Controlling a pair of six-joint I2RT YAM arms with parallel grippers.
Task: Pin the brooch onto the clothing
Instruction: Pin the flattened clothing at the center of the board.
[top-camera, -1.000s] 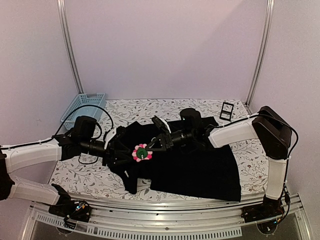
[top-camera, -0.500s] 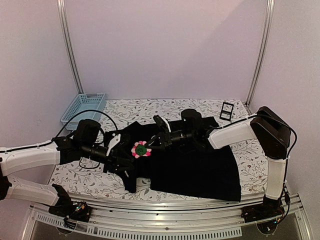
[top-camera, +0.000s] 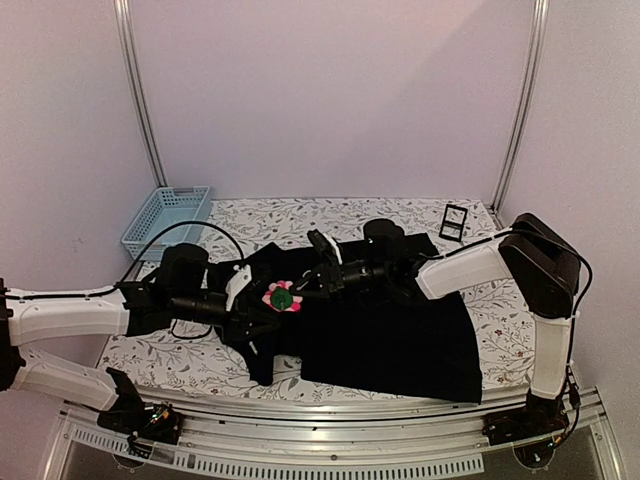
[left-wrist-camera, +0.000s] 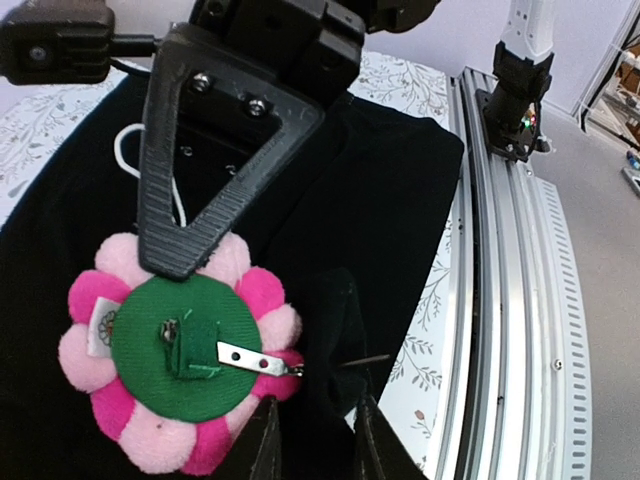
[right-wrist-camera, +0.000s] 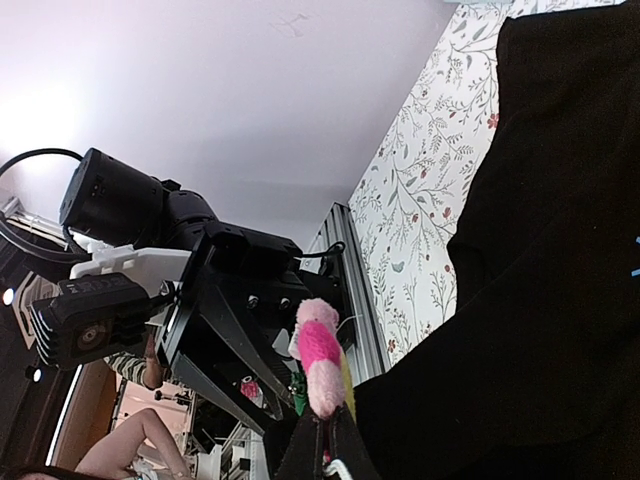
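A table under a white cloth printed with small leaves and flowers stands in a booth with pale lilac walls and two metal posts. The round plush brooch with pink petals hangs in the air just over the left end of the large black soft shirt, between the two grippers. It is held on its edge. Its green felt back faces the left wrist camera, and the silver pin on this back lies nearly level, with its tip toward a raised fold of the shirt. The front face is hidden in all views, and the right wrist camera sees the brooch only edge-on. The right gripper is closed on the upper petals. The left gripper is cut off by the bottom of its own view. Its jaws stand a little apart with black fabric between them, and I cannot tell if they press it. A light-blue plastic basket sits at the far left of the table, and a small black stand at the far right.
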